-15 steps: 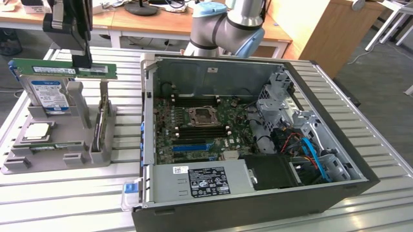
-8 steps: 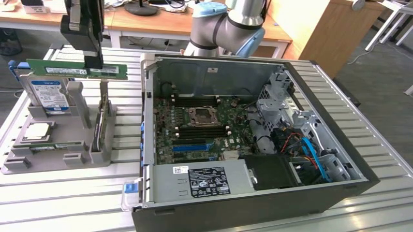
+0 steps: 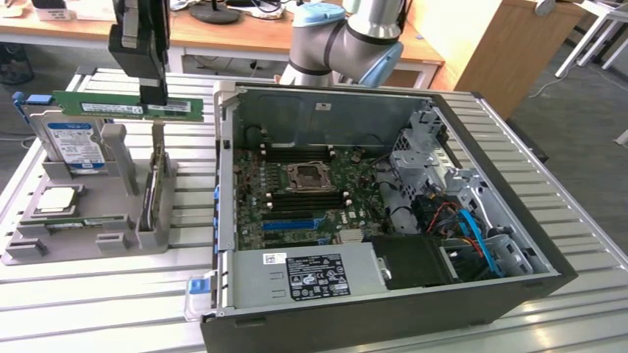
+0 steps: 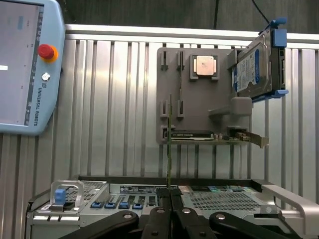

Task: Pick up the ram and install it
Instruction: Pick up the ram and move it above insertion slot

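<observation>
Ram (image 3: pixel 98 103) pinched level in gripper (image 3: pixel 154 97), above tray (image 3: pixel 59 254).
You likely needed a square, firm grip; slots (image 3: pixel 306 197) lay at 4 o'clock in the exterior view.

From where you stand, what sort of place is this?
Probably a robotics lab set up for computer assembly: the gripper holds a RAM stick over a grey parts fixture, an open desktop PC case sits beside it, and wooden desks stand behind.
</observation>
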